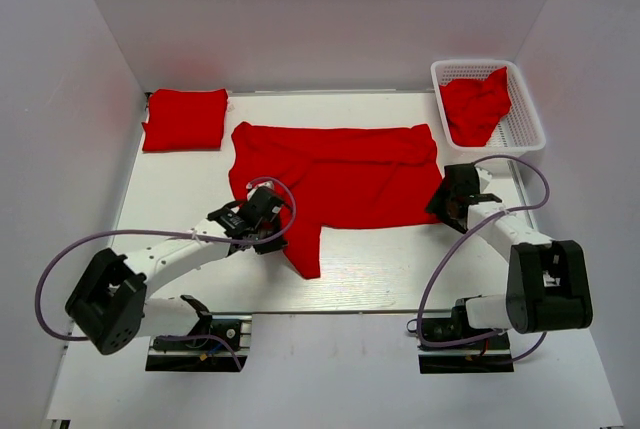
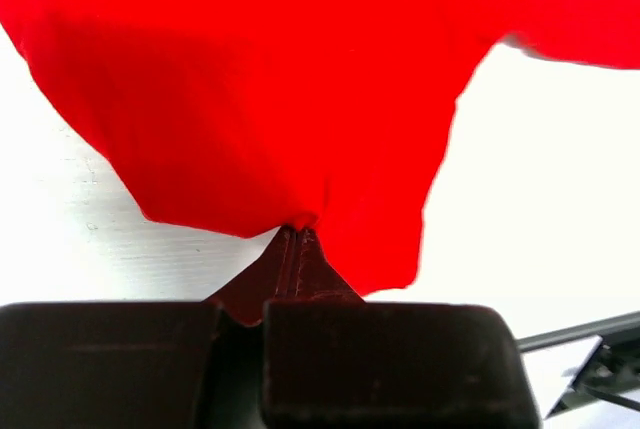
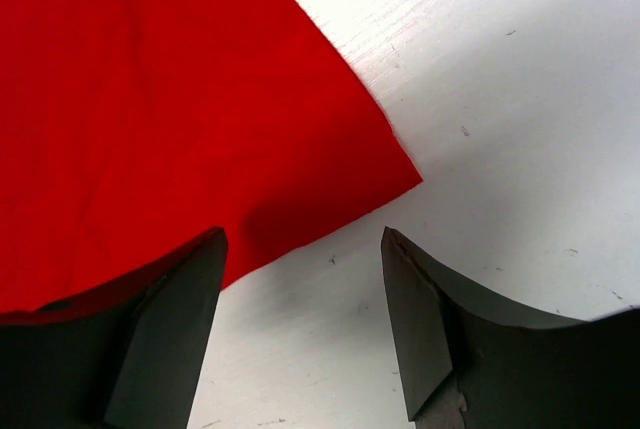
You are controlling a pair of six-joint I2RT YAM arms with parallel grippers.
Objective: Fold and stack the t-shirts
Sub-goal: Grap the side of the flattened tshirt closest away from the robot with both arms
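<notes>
A red t-shirt lies spread across the middle of the table, one part hanging toward the front. My left gripper is shut on its cloth near the lower left; the left wrist view shows the fingertips pinching a fold of the shirt. My right gripper is open at the shirt's lower right corner, one finger over the cloth edge, the other over bare table. A folded red t-shirt lies at the back left. Another crumpled red t-shirt sits in the basket.
A white mesh basket stands at the back right corner. White walls enclose the table on three sides. Purple cables loop beside both arms near the front edge.
</notes>
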